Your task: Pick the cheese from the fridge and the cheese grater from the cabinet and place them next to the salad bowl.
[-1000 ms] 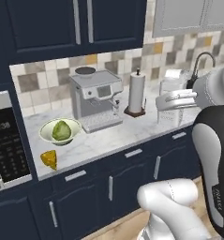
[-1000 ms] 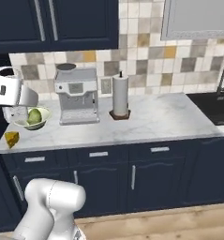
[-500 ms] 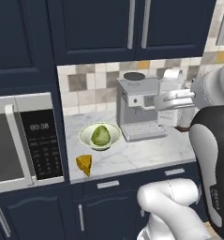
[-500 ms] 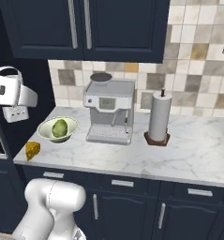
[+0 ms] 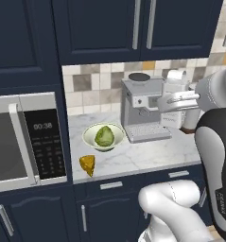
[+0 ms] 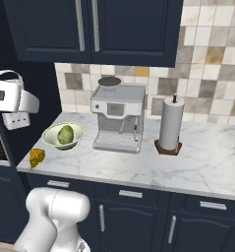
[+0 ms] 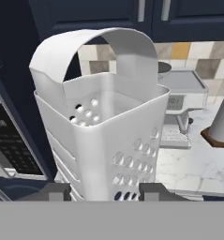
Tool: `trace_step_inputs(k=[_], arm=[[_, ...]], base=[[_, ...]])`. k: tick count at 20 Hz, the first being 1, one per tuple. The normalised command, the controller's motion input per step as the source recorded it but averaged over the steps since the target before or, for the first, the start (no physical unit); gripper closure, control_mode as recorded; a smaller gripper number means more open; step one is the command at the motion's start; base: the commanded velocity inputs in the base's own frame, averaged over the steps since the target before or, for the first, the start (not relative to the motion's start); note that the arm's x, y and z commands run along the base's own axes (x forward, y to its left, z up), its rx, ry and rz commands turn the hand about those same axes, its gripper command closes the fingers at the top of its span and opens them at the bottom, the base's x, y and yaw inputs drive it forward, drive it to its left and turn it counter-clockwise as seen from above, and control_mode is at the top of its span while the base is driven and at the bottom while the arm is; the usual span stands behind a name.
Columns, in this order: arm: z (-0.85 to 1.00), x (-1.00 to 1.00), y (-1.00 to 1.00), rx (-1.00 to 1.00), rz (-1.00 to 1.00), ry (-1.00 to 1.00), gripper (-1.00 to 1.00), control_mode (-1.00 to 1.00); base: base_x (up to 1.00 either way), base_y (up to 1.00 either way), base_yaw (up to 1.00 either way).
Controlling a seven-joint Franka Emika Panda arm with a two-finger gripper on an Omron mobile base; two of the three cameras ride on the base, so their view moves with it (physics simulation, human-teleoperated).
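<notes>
As the base has driven leftward along the worktop [image 5: 147, 158], salad bowl [image 5: 103, 136] now sits mid-frame, cheese [image 5: 88, 165] just below-left of it near the front edge. Fingers [image 7: 55, 191] closed on cheese grater [image 7: 101, 136], held aloft. Cheese still on the counter; grater not yet near the bowl, setting down beside bowl left.

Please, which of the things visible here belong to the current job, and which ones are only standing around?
Part of the job:
cheese grater, held in the gripper
cheese, on the counter
salad bowl, beside the cheese

Only standing around:
coffee machine
paper towel roll
microwave
</notes>
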Motion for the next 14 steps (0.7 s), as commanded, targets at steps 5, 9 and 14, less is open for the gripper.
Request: trace_step_inputs(k=[5,9,14], arm=[[0.0,0.0,0.0,0.0,0.0,0.0,1.0,1.0],[0.0,0.0,0.0,0.0,0.0,0.0,1.0,-1.0],[-0.17,0.31,0.0,0.02,0.19,0.0,1.0,-1.0]], base=[[0.0,0.0,0.0],[0.0,0.0,0.0],[0.0,0.0,0.0]])
